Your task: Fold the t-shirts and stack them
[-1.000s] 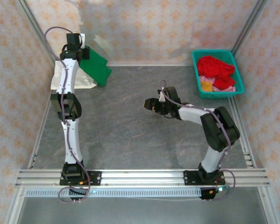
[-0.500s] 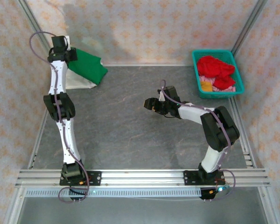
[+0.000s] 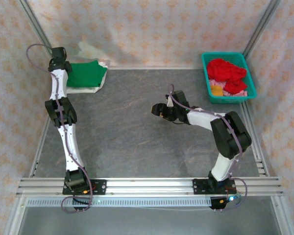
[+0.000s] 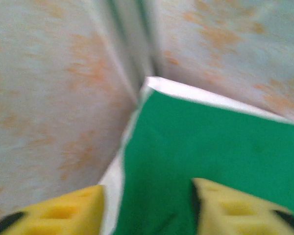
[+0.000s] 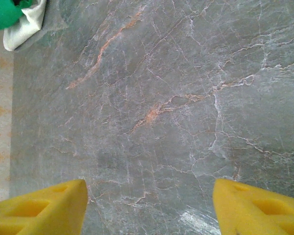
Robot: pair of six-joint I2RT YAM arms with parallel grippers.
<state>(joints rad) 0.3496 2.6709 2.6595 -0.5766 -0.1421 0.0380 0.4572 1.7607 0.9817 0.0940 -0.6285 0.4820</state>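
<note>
A folded bright green t-shirt (image 3: 85, 74) lies flat on a folded white t-shirt (image 3: 94, 88) in the far left corner of the table. My left gripper (image 3: 64, 65) hovers over the green shirt's left edge. In the left wrist view its yellow fingers (image 4: 63, 213) stand apart, open, with the green t-shirt (image 4: 206, 147) and the white t-shirt's edge (image 4: 186, 90) beneath them. My right gripper (image 3: 158, 108) hangs open over bare table in the middle, nothing between its fingers (image 5: 44, 205). A red t-shirt (image 3: 226, 69) lies on top of a yellow one (image 3: 216, 90) and a pink one (image 3: 233, 89).
The teal plastic basket (image 3: 251, 78) holding the loose shirts stands at the far right. Patterned walls and metal rails (image 3: 34, 24) enclose the table close behind the stack. The right wrist view shows a corner of the green shirt (image 5: 2, 12) on the white one (image 5: 27, 27).
My left gripper swung left into the far corner with the green t-shirt, laid it flat on the white one and opened. The right arm has not moved.
</note>
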